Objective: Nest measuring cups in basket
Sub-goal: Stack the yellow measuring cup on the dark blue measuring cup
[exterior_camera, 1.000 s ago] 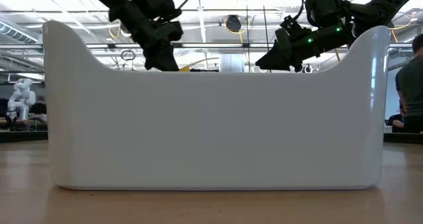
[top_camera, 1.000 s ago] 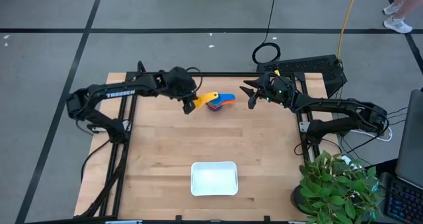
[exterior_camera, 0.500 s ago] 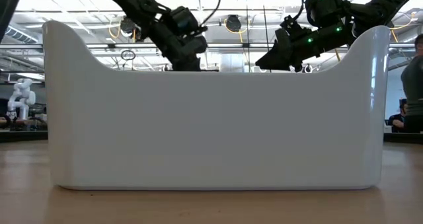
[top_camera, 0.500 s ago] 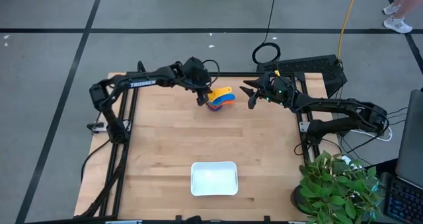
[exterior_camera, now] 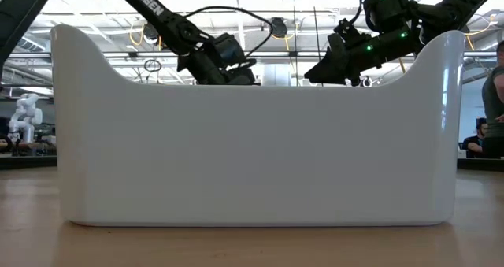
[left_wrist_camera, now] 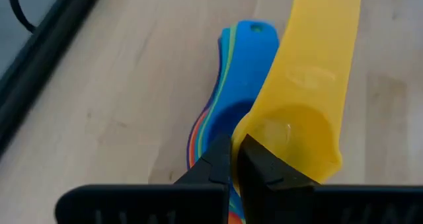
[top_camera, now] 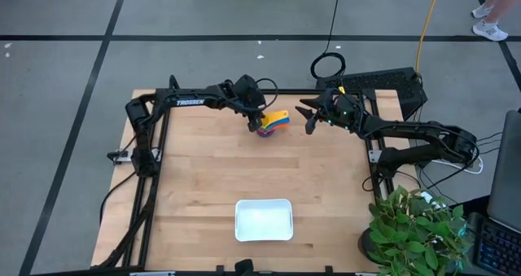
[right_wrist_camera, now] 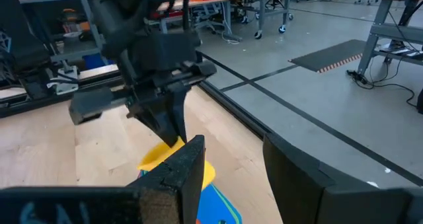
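The yellow measuring cup (left_wrist_camera: 301, 112) is in my left gripper (left_wrist_camera: 234, 159), which is shut on it above the stack of coloured cups (left_wrist_camera: 232, 72), blue on top. In the high view the left gripper (top_camera: 255, 123) and the stack (top_camera: 269, 130) are near the table's far edge, and the yellow cup (top_camera: 278, 116) overlaps the stack. My right gripper (top_camera: 308, 117) hovers open just right of the stack, touching nothing. The white basket (top_camera: 263, 219) sits flat on the table near the near edge. In the low view it hides the cups. My left gripper pinches the yellow cup by the bowl's wall (left_wrist_camera: 254, 133), on the side opposite the handle, one finger inside the bowl and one outside. The fingers point slantwise down from the table's left. The handle (left_wrist_camera: 324, 32) sticks out away from the fingers, above the blue cup.
The dark frame rail (top_camera: 277, 92) runs along the table's far edge just behind the cups. A potted plant (top_camera: 415, 227) stands off the table's right near corner. Bare wood (top_camera: 260, 166) lies between the stack and the basket.
My left gripper has moved toward the table's right, carrying the yellow cup from left of the stack to over it. The left arm has stretched out along the far edge. The right gripper has kept still.
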Motion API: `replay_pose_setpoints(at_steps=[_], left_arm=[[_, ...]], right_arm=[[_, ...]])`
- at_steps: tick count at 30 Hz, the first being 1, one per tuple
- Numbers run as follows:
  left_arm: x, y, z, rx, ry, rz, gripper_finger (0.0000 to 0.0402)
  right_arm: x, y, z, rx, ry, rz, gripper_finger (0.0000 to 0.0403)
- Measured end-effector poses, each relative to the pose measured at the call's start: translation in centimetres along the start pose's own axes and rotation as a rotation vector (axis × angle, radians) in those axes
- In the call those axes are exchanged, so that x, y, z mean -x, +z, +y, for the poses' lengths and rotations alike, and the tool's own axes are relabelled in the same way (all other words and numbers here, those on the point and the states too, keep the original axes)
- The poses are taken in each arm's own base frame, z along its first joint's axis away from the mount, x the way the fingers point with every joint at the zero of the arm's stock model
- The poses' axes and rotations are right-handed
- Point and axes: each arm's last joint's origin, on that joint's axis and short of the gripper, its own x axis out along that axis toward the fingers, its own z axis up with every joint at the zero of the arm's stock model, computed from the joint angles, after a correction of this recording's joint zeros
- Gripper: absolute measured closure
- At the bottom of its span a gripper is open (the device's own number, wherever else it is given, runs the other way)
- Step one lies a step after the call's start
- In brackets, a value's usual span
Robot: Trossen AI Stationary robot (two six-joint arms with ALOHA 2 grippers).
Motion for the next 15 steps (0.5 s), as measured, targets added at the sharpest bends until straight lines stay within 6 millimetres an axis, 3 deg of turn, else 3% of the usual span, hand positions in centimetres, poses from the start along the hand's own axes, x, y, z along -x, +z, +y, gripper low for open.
replay_pose_setpoints(at_steps=[3, 9, 15], left_arm=[[-0.41, -0.33, 0.20, 0.012, -0.005, 0.019, 0.0388], [-0.57, -0.48, 0.24, 0.015, -0.004, 0.029, 0.0324], [-0.58, -0.48, 0.22, -0.015, -0.005, 0.029, 0.0290]], right_arm=[[0.00, 0.00, 0.00, 0.000, 0.000, 0.000, 0.0257], [0.00, 0.00, 0.00, 0.000, 0.001, 0.000, 0.0257], [0.00, 0.00, 0.00, 0.000, 0.001, 0.000, 0.0257]])
